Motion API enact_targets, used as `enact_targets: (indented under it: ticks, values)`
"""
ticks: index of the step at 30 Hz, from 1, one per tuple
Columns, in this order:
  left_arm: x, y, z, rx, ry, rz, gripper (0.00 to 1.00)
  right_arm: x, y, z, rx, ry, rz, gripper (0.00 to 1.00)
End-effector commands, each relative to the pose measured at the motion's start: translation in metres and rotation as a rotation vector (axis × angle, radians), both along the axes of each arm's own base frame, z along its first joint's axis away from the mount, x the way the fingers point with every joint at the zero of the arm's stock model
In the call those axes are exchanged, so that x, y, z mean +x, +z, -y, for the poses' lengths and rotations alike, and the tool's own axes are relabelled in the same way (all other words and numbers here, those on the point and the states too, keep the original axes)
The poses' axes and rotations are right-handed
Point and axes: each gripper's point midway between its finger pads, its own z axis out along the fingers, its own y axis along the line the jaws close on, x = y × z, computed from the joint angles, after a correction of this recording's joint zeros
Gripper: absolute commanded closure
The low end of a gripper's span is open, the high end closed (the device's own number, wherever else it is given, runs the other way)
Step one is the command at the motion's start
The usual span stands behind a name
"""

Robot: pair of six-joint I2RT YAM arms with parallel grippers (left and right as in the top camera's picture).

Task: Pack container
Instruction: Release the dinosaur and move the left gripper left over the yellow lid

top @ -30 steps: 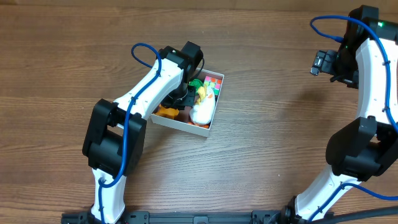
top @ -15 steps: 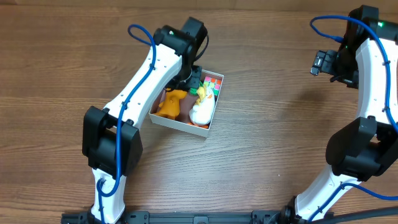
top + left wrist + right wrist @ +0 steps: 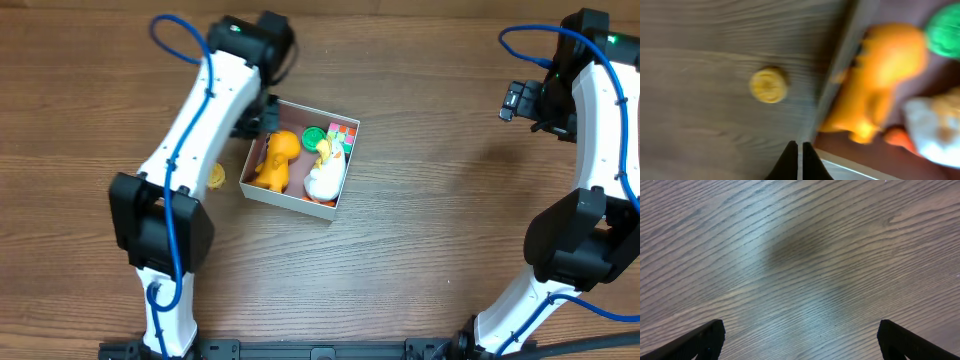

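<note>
Hovering over the left wall of the container point(image 3: 290, 203) on the table point(image 3: 420, 250), left pincer point(image 3: 799, 146) clenched, empty. Likely best: unclench, descend straight onto yellow disc point(image 3: 769, 85) just left of container. Right pincer point(image 3: 800, 330) released, well right.

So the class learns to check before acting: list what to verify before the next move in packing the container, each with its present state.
1. Yellow disc lies on the table outside the container: not ok.
2. Left tool shut and empty, must open to grasp: not ok.
3. Orange dinosaur, white toy and green piece sit inside the container: ok.
4. Right tool open, away from the container: ok.
5. Room inside for the disc: cannot tell.
</note>
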Motion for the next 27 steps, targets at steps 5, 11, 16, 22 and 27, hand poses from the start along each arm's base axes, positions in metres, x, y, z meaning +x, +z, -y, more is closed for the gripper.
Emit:
enact_targets:
  ticks: [5,11,16,22,27]
  values:
    - [0.010,-0.003,-0.050,0.007,0.133,0.002,0.95,0.001,-0.001,-0.001,0.001,0.001,0.001,0.00]
    - [-0.008,-0.044,-0.040,-0.056,0.103,-0.112,0.96,0.001,-0.001,-0.001,0.001,0.001,0.001,0.00]
    - [-0.015,-0.069,-0.028,-0.130,0.111,-0.147,0.96,0.001,-0.001,-0.001,0.001,0.001,0.001,0.00]
    - [-0.013,-0.073,-0.007,-0.250,0.095,-0.148,0.96,0.001,-0.001,-0.001,0.001,0.001,0.001,0.00]
    - [-0.014,-0.073,0.006,-0.296,0.085,-0.155,0.96,0.001,-0.001,-0.001,0.001,0.001,0.001,0.00]
